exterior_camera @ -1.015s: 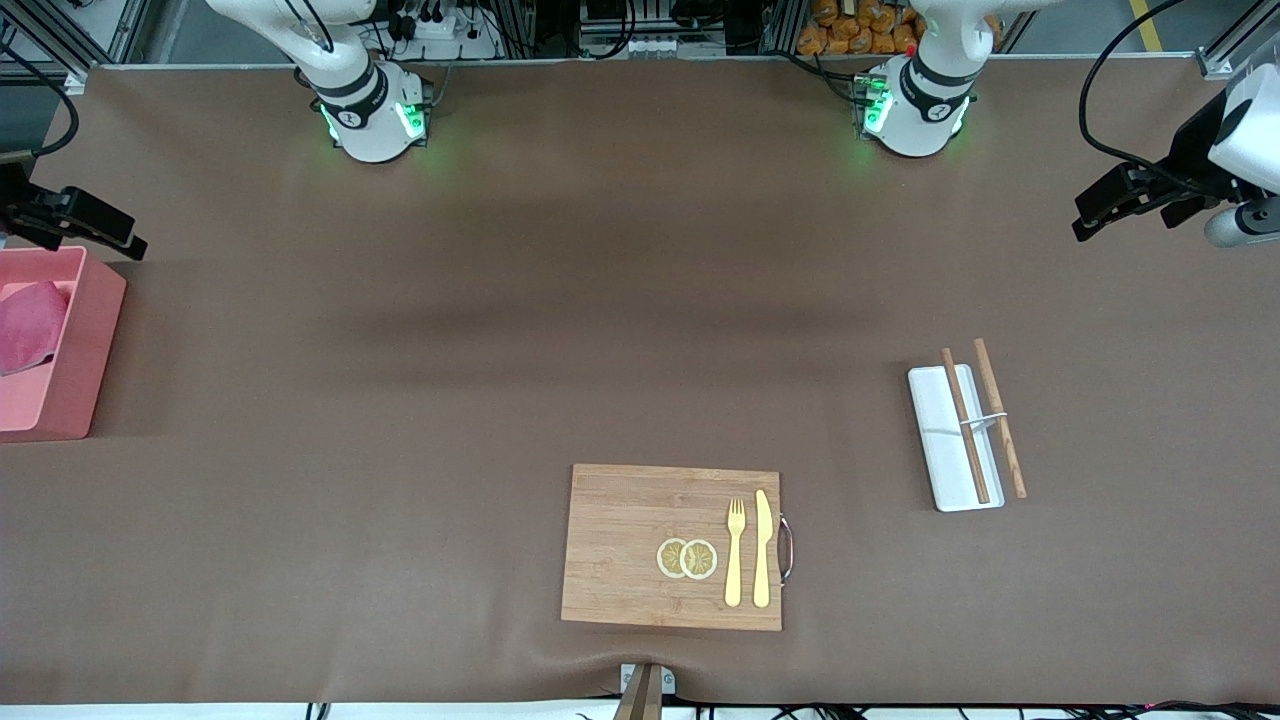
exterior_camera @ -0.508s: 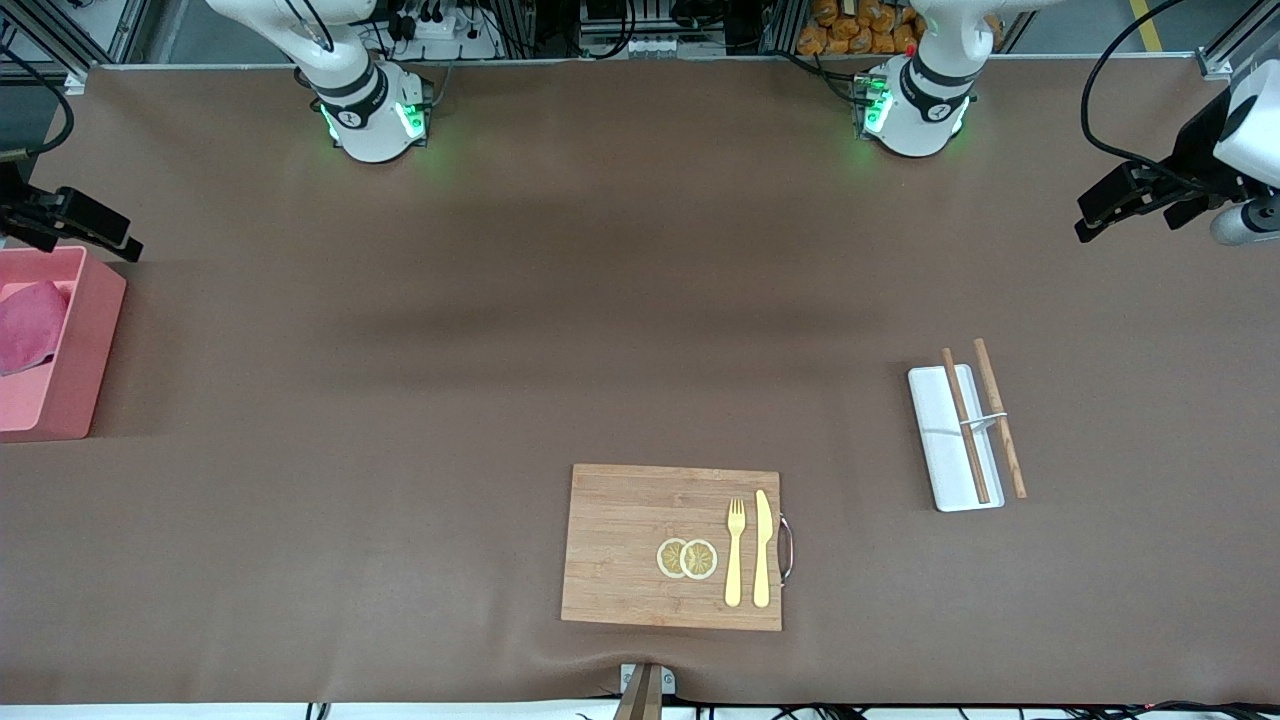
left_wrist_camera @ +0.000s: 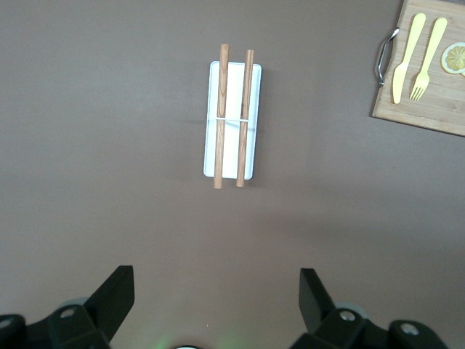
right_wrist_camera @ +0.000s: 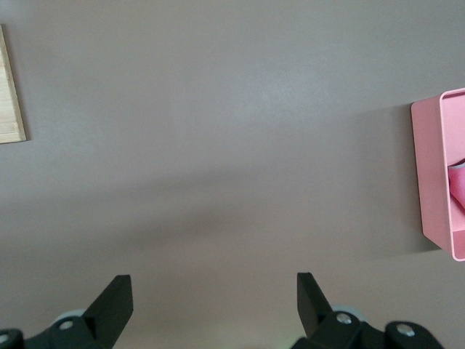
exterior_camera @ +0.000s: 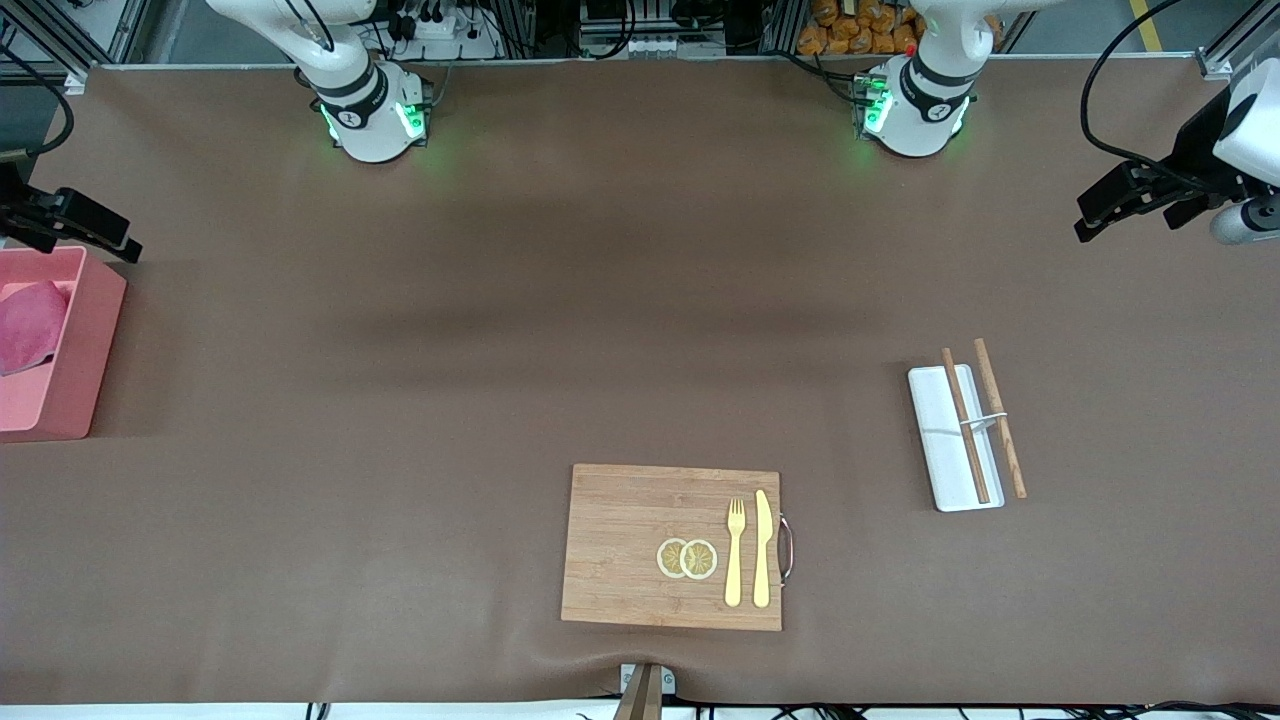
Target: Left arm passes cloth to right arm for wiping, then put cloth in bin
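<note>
The magenta-red cloth point(exterior_camera: 30, 325) lies bunched inside the pink bin point(exterior_camera: 92, 340) at the right arm's end of the table. My right gripper point(exterior_camera: 130, 245) hangs open and empty in the air beside the bin's corner nearest the robots' bases. In the right wrist view the open right gripper point(right_wrist_camera: 214, 291) is over bare table, with the bin point(right_wrist_camera: 429, 174) and a strip of cloth point(right_wrist_camera: 458, 185) at the edge. My left gripper point(exterior_camera: 1082, 222) is open and empty, high over the left arm's end of the table; the left wrist view shows it point(left_wrist_camera: 216, 287) with its jaws wide apart.
A white tray point(exterior_camera: 935, 420) with two wooden chopsticks point(exterior_camera: 965, 425) sits toward the left arm's end; it shows in the left wrist view point(left_wrist_camera: 232, 145). A wooden cutting board point(exterior_camera: 620, 545) with lemon slices, a yellow fork and knife lies near the front camera.
My right gripper has stayed in place beside the bin. My left gripper has not moved. The cloth stays in the bin.
</note>
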